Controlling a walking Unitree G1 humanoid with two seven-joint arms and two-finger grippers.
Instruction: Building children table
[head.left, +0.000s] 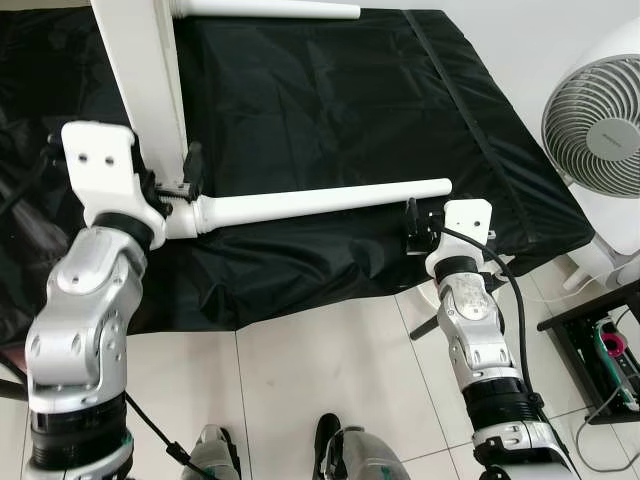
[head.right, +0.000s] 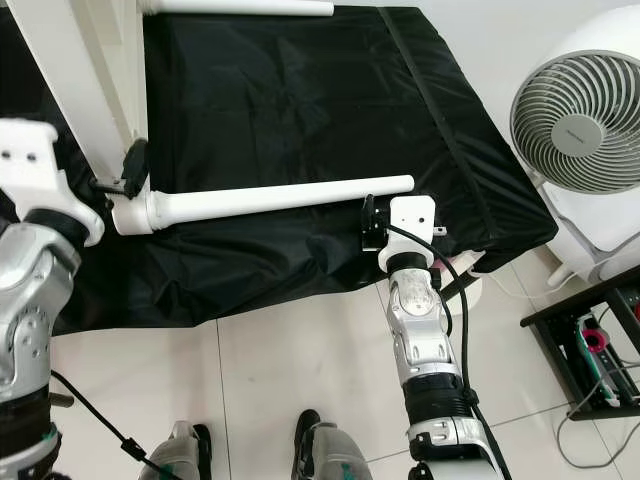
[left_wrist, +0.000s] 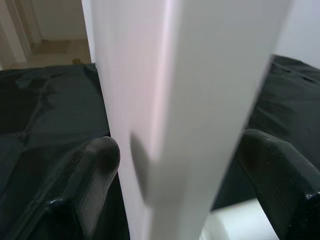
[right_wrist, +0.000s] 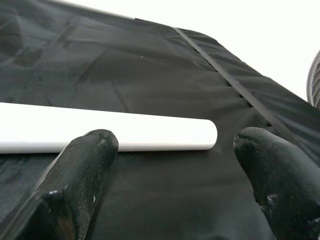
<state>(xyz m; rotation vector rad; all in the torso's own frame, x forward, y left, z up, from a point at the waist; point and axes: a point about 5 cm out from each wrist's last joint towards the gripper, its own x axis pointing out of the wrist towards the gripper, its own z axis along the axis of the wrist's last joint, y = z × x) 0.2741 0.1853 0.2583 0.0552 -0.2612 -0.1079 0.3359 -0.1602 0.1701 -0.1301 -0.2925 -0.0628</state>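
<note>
Black glossy fabric (head.left: 330, 110) is covering the raised surface in front of you, draping over its near edge down toward the pale tiled floor (head.left: 320, 370).

On your left, the left gripper (head.left: 185, 180) is sitting against the lower end of the flat white tabletop panel (head.left: 145, 80), which is standing on edge and rising out of the top of the head views. In the left wrist view that panel (left_wrist: 185, 110) is running between the two black fingers (left_wrist: 95, 170); one finger is lying close beside the board and the other is standing a little off it, so you are straddling the panel, and whether the fingers are actually pressing on it cannot be told.

Just beside that gripper, the long white round table leg (head.left: 320, 203) is joining the panel's lower corner and lying across the cloth, reaching out toward your right. A second white round leg (head.left: 270, 9) is projecting from the panel farther back, at the top of the head views.

Your right gripper (head.left: 412, 228) is hovering just beside the free rounded tip of the near leg. In the right wrist view its fingers (right_wrist: 85, 170) are spread wide and grasping nothing, with the leg's end (right_wrist: 150, 134) lying beyond them, apart from both.

Farther right, a white round floor fan (head.left: 598, 130) is standing on the tiles.
</note>
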